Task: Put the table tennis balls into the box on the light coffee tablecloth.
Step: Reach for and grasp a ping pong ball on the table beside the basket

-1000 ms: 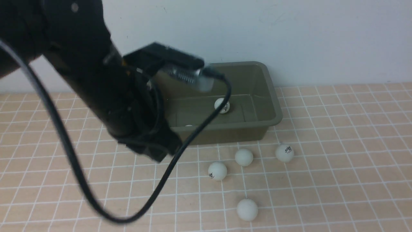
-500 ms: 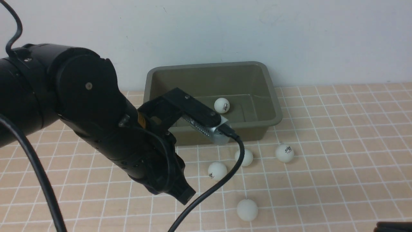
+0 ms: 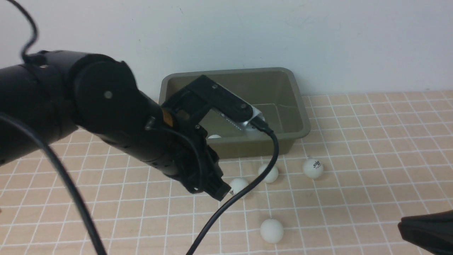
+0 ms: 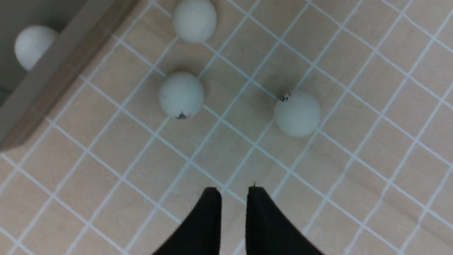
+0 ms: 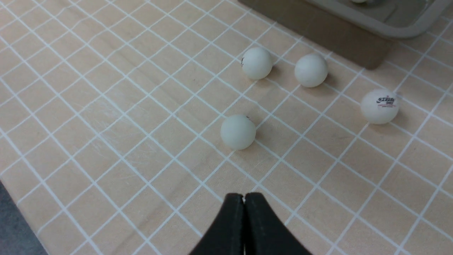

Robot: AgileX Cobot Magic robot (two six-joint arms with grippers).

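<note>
The olive-green box (image 3: 297,106) stands at the back of the light coffee tablecloth (image 3: 371,148). One table tennis ball (image 3: 214,136) shows inside it, also in the left wrist view (image 4: 33,46). Four balls (image 3: 268,173) lie on the cloth in front of the box, (image 3: 313,168), (image 3: 271,230), (image 3: 240,184). My left gripper (image 3: 221,193) hovers beside the last one, empty, its jaws a narrow gap apart (image 4: 233,189). My right gripper (image 3: 403,225) is shut and empty (image 5: 244,196), well above the table at the front right, away from the balls.
A white wall rises right behind the box. The left arm's black cable (image 3: 247,184) loops down across the balls in the front view. The cloth's edge and a grey surface (image 5: 14,226) show in the right wrist view.
My left arm has moved a little to the right, still well above the cloth. Its wrist now hides one ball in the box. My right gripper has come into view at the bottom right.
</note>
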